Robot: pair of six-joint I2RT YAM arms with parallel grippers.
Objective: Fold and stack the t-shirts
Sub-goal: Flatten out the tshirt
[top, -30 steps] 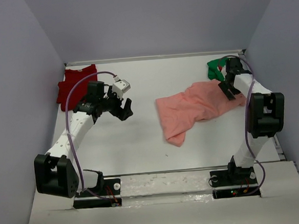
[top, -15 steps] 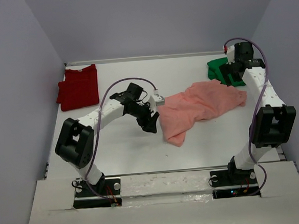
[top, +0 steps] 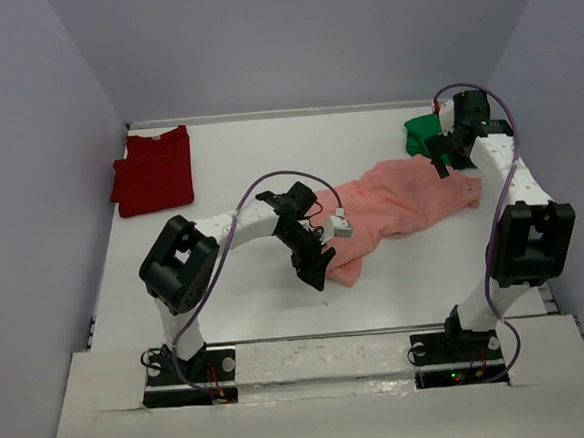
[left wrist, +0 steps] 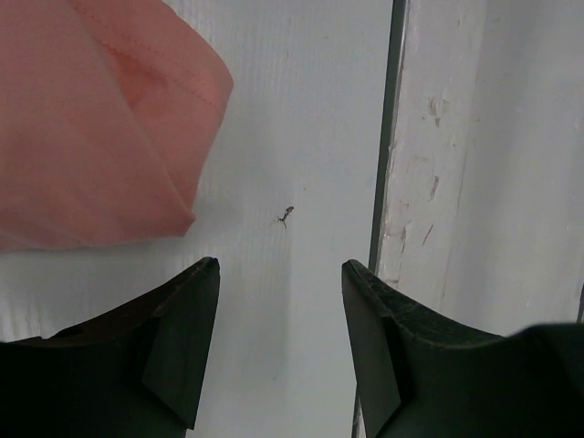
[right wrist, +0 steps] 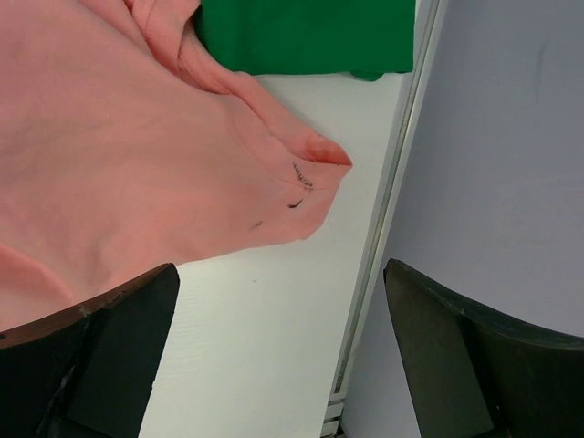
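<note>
one crumpled, soft pink t-shirt point(top: 401, 201)

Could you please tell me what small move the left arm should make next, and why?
Probably slide the left gripper toward the near corner of the pink shirt and lower onto it: its jaws stand open over bare table, and that corner lies just beside them, ungrasped.

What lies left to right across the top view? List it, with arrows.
red shirt → left gripper → pink shirt
</note>
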